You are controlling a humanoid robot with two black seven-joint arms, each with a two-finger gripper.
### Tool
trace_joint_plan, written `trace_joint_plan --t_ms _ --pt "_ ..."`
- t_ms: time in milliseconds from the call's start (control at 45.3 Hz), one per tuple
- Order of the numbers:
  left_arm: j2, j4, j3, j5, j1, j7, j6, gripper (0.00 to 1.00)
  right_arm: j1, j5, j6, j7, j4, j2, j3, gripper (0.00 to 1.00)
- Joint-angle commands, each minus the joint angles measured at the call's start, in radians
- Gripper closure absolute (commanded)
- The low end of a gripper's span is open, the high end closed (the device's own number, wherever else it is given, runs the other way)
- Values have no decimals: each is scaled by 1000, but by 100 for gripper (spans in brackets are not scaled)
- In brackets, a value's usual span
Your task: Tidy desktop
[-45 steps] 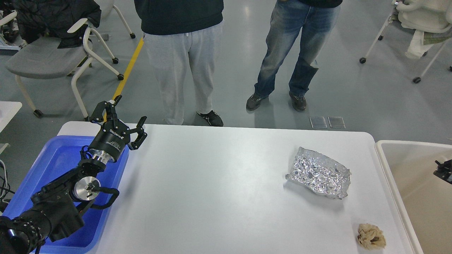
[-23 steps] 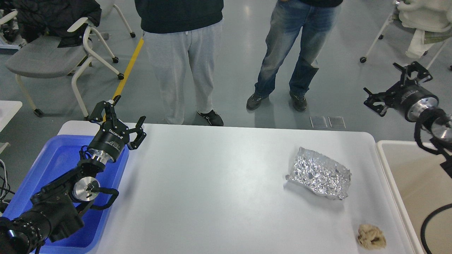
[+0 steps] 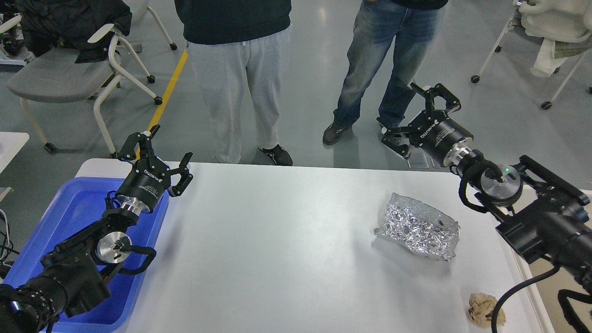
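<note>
On the right half of the white desktop (image 3: pixel 277 249) lie a crumpled foil sheet (image 3: pixel 418 226) and, near the front right corner, a balled brown paper scrap (image 3: pixel 484 311). Above the far edge, the right gripper (image 3: pixel 418 113) hangs spread and empty; next it likely descends onto the foil. Beside the blue tray (image 3: pixel 69 208), the left gripper (image 3: pixel 159 148) waits spread, holding nothing.

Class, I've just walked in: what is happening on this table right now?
A two-armed robot is tidying a white desktop. Neither tool holds anything. The left tool hangs open above the blue tray; the right tool is open beyond the far edge. Crumpled foil and a paper wad lie on the desktop.
</note>
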Motion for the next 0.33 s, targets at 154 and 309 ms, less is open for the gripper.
trace_joint_plan --t_ms 154,309 --pt "0 0 0 0 0 0 0 0 -129 -30 76 4 -33 134 4 0" --pt "0 0 0 0 0 0 0 0 -146 -32 112 4 -59 136 4 0"
